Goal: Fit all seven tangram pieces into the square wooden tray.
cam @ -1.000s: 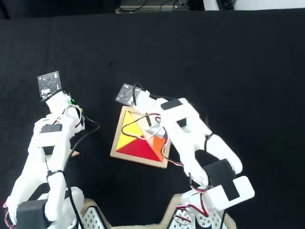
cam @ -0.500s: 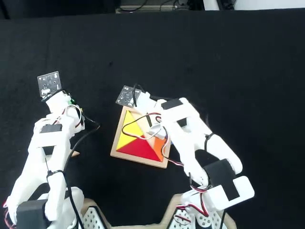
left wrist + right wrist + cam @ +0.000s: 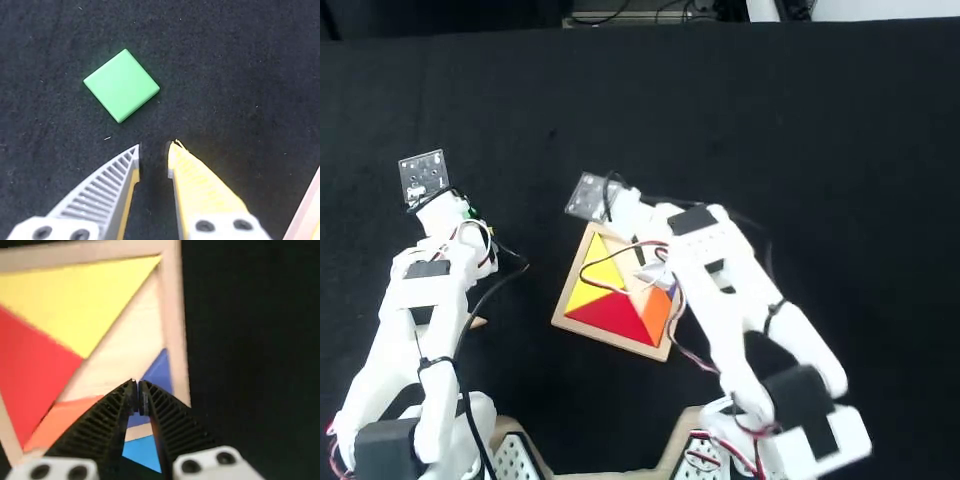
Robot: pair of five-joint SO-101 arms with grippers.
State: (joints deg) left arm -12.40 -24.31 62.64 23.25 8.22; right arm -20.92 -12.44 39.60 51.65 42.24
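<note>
From the high view I see the square wooden tray (image 3: 608,337) near the middle of the black surface (image 3: 800,150), turned slightly out of line with the surface's edges. A yellow triangle (image 3: 592,280), a red triangle (image 3: 612,315) and an orange piece (image 3: 656,314) lie inside it. The right arm reaches over the tray and covers its far right part. The left arm stands well apart, toward the surface's left edge.

In the left wrist view, a green square (image 3: 121,85) lies flat on the bare surface (image 3: 240,60), outside the tray and just beyond my left gripper (image 3: 154,149). That gripper is parted by a narrow gap and has hold of nothing.

The right wrist view gives me what the arm hides from above. The yellow triangle (image 3: 85,300) lies along one side of the tray (image 3: 172,315), with the red triangle (image 3: 25,370) touching it along one side and the orange piece (image 3: 60,415) next to the red. A dark blue piece (image 3: 157,371) sits against the rim, and a lighter blue piece (image 3: 142,452) shows partly under the gripper. Bare wood (image 3: 127,347) runs between the yellow and the dark blue. My right gripper (image 3: 136,386) hangs over that gap, its tips pressed together with nothing between them.
</note>
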